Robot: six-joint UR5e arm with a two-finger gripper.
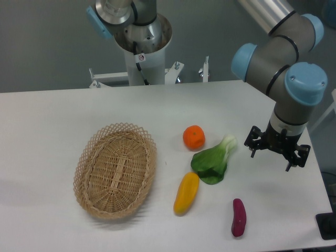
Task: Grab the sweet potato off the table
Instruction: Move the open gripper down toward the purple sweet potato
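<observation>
The sweet potato is a small dark purple tuber lying on the white table near its front right edge. My gripper hangs above the table at the right, behind and to the right of the sweet potato and well apart from it. Its black fingers are spread, open and empty.
A woven oval basket sits at the left centre. A round orange fruit, a green leafy vegetable and a yellow-orange oblong vegetable lie in the middle, left of the sweet potato. The table's right edge is close to the gripper.
</observation>
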